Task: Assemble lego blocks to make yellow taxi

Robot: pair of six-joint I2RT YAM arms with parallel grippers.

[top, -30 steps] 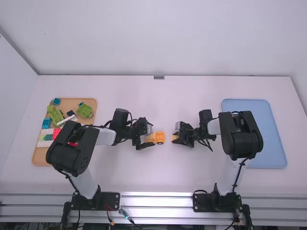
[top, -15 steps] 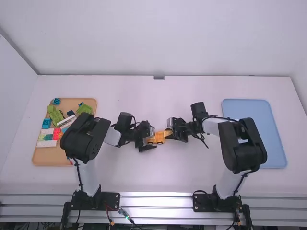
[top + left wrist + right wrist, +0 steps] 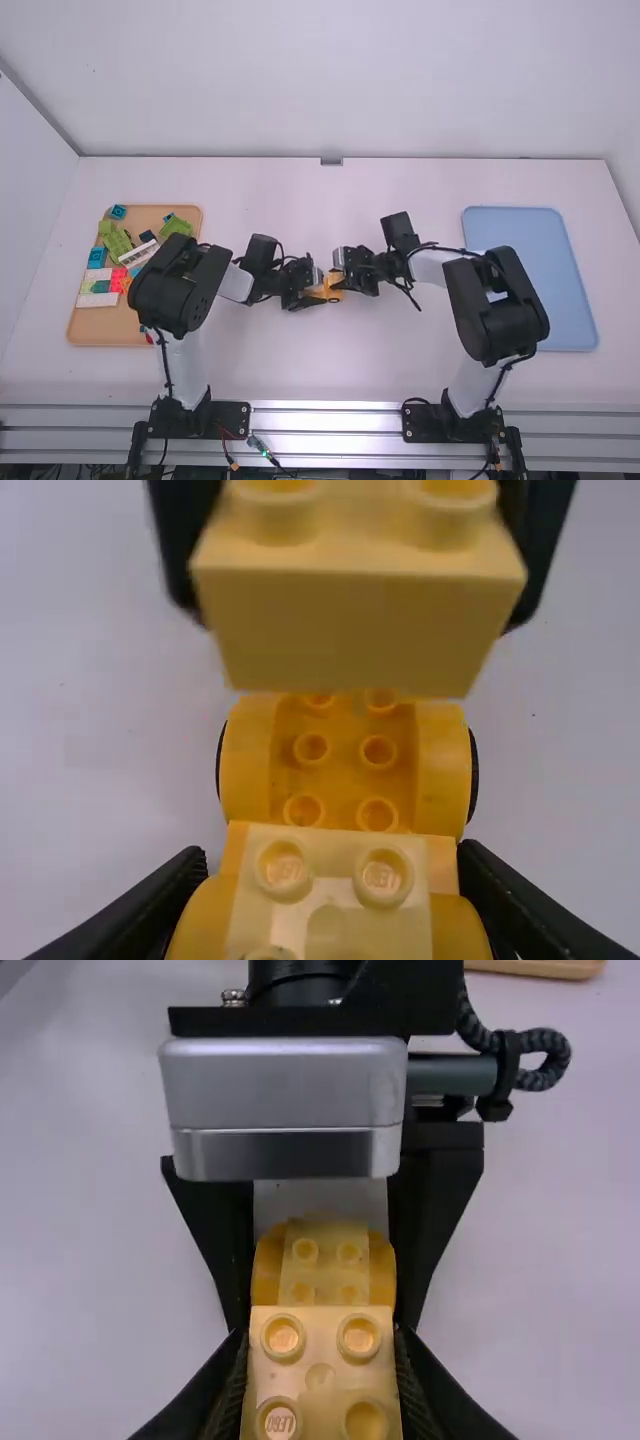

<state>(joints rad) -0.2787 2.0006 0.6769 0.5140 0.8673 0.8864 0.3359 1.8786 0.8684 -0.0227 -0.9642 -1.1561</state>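
Yellow block (image 3: 321,1375) inside right tool (image 3: 341,281)

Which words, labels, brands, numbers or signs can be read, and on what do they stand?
None can be read reliably.
Studs of the pale block in the right end effector: raised marks, too small.
Studs on the yellow car in the left end effector: same.

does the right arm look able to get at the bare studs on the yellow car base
Probably yes: the bare studs lie open, the left gripper holds the built-up end beside them, and the right gripper has its yellow block close by.
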